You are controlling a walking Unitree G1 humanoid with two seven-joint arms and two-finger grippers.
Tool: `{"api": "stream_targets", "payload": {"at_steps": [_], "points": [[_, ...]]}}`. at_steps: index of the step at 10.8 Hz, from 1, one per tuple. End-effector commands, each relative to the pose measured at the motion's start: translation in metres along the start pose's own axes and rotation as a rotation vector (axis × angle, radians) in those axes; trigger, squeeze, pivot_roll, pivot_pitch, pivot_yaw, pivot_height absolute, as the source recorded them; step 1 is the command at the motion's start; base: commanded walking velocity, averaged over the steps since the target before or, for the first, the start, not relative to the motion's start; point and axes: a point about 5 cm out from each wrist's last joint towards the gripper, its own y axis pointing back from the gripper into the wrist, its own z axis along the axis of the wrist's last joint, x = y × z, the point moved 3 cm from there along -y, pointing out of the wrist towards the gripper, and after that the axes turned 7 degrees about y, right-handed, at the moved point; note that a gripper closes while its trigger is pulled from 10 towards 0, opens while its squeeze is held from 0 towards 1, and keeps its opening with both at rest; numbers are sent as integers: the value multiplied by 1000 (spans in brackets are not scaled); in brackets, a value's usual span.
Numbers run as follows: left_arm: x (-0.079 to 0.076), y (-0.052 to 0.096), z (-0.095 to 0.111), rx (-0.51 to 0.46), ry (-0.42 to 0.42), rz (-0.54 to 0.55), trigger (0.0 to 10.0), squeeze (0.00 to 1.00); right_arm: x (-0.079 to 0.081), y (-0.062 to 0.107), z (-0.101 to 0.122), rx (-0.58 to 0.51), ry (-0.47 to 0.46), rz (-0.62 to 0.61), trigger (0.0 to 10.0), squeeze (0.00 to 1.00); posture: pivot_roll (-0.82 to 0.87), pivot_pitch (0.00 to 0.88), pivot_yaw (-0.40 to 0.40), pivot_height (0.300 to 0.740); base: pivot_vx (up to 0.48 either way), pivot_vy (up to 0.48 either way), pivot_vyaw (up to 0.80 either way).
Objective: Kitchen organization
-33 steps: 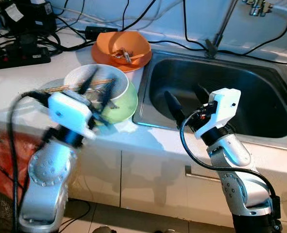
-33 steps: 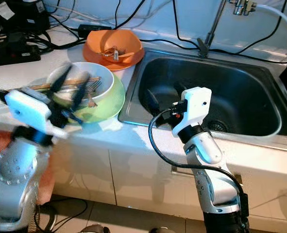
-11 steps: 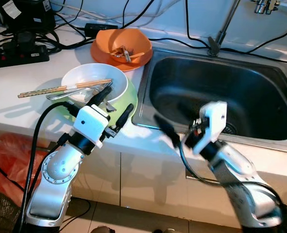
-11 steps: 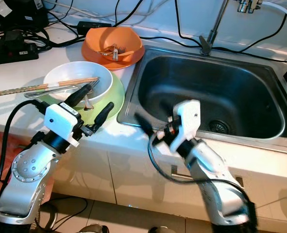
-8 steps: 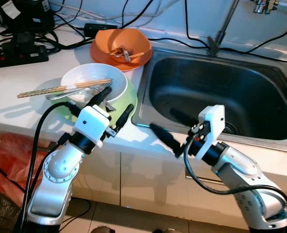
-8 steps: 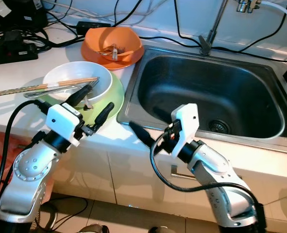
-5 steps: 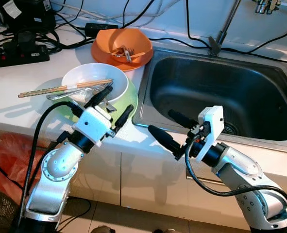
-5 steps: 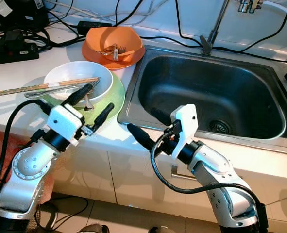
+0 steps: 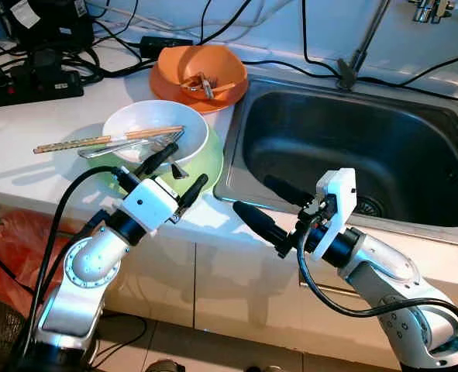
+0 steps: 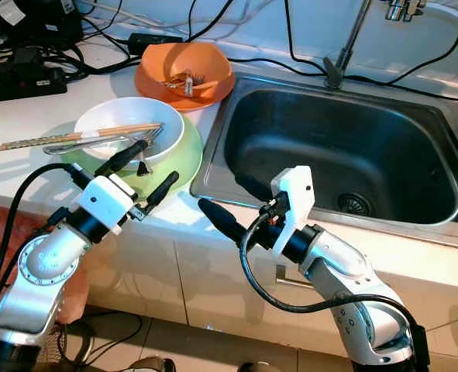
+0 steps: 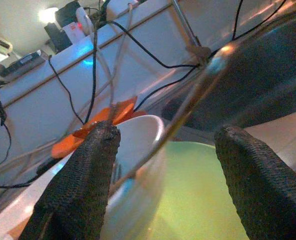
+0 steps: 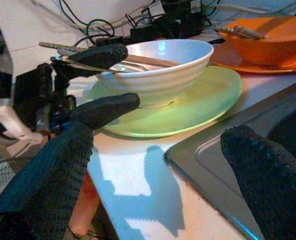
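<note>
A white bowl (image 9: 155, 133) stands on a green plate (image 9: 210, 161) on the white counter, with wooden chopsticks (image 9: 97, 140) and metal cutlery (image 9: 128, 145) lying across it. My left gripper (image 9: 184, 165) is open at the plate's near edge; one finger reaches over the bowl's rim, the other hangs over the plate. My right gripper (image 9: 253, 194) is open over the counter edge by the sink's front left corner, pointing toward the plate. In the right wrist view the bowl (image 12: 158, 65), plate (image 12: 198, 100) and left gripper (image 12: 102, 82) lie ahead.
An orange bowl (image 9: 201, 74) with cutlery in it sits behind the green plate. The steel sink (image 9: 368, 132) with its tap stem (image 9: 360, 43) takes up the right. A power strip (image 9: 27, 81) and black cables crowd the back left. An orange bag (image 9: 4, 248) lies on the floor.
My right gripper has swung left, out from over the sink basin to the counter edge beside the plate. My left gripper has come down from above the bowl to the plate's near edge. The camera has shifted slightly.
</note>
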Motion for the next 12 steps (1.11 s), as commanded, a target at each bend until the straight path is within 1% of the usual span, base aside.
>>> {"api": "stream_targets", "payload": {"at_steps": [1,2,3,4,7,12], "points": [[2,-1,-1,4,-17,-3,10000,0,6,1,3,-4,10,28,10000,0,73,110,-77,740,0,0,0],[6,-4,0,-8,-25,3,10000,0,7,1,3,-4,12,32,10000,0,72,111,-77,740,0,0,0],[8,-8,3,-26,-23,0,8941,0,8,1,3,-5,10,34,10000,0,70,112,-77,740,0,0,0],[8,-11,6,-45,-16,-2,0,0,9,1,4,-6,9,35,10000,0,68,112,-76,740,0,0,0],[7,-15,11,-72,7,-15,0,0,11,2,7,-17,3,42,10000,0,62,114,-73,740,0,0,0],[7,-15,14,-88,34,-20,0,0,10,1,6,-15,6,33,10000,0,68,115,-73,740,0,0,0]]}}
